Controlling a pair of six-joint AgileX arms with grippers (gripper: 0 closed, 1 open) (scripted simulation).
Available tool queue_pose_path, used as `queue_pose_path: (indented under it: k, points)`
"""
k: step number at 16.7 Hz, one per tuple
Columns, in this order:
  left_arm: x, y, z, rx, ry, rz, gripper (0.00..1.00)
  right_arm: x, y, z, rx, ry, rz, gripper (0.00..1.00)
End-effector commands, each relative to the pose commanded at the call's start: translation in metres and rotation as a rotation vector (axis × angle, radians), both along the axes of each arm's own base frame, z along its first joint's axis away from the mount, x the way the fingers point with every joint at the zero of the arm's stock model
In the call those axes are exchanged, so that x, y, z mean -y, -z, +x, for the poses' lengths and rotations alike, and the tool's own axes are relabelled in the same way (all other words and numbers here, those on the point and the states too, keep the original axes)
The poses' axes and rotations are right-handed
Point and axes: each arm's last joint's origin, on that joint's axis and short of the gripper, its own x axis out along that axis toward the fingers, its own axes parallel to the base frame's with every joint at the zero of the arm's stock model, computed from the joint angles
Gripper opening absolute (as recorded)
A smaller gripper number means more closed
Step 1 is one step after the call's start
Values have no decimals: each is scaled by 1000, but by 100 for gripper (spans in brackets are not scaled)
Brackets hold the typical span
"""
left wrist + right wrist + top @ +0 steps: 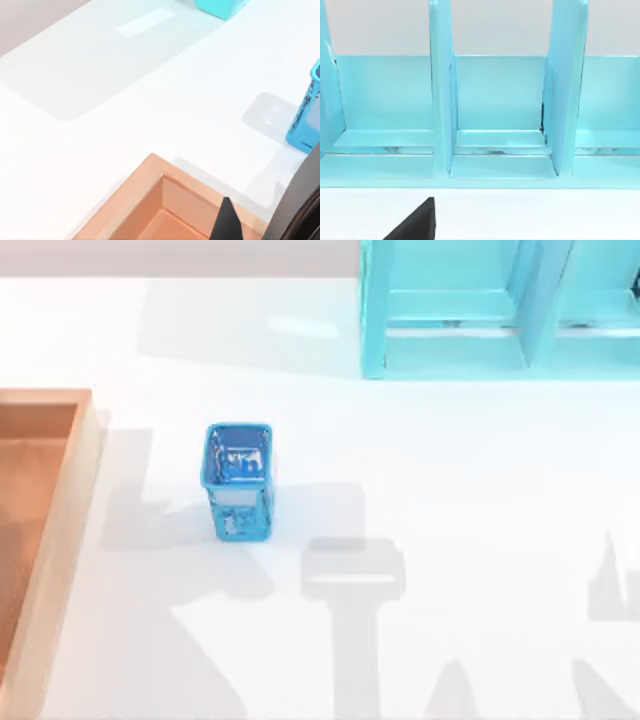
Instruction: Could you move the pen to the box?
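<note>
The pen is out of view. The box (62,540), a shallow wooden tray with an orange-brown base and a pale rim, lies at the table's left edge. Its corner (131,201) sits just below my left gripper (227,224), of which a dark tip hangs over the tray's inside. In the right wrist view a dark part of my right gripper (415,224) hovers above the white table, facing the cyan shelf unit (500,115).
A small blue mesh cup (240,480) stands upright left of the table's middle, also at the left wrist view's edge (306,125). The big cyan shelf unit (500,310) fills the back right. Arm shadows fall across the front of the white table.
</note>
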Motion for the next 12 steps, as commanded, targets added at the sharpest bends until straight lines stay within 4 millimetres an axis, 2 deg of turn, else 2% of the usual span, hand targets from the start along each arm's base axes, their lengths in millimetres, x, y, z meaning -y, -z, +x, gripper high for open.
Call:
queue_pose_path:
  k: [8,12]
  points:
    - [-23,-20,-45,29,181,14,0,0,0,0,0,0,0,100]
    - [-29,-29,-58,43,202,-14,0,0,0,0,0,0,0,100]
